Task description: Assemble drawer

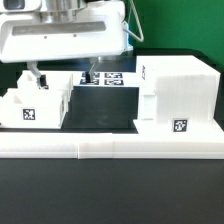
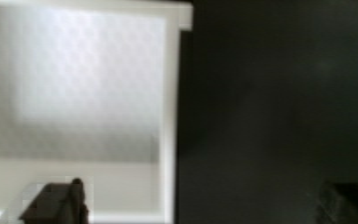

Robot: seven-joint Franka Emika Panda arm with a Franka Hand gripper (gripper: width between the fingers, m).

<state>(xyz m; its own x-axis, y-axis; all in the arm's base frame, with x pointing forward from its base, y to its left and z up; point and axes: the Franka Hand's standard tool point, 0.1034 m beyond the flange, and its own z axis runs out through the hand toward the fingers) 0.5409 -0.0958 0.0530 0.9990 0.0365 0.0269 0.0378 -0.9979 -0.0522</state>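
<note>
Hand (image 1: pixel 62 74) released, fingers spread, nothing held, hovering over the tagged tray (image 1: pixel 35 105) at the exterior view's left of the bench (image 1: pixel 110 195). Housing (image 1: pixel 180 95) stands well apart, right. Risk: a descending finger may strike the tray wall and shove it askew.

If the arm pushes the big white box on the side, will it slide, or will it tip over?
The box looks broad with a flat base, so it would probably slide, not tip. Its smooth plastic faces may be slippery to pinch. It seems to stand against the low wall, which would likely block a push that way.
</note>
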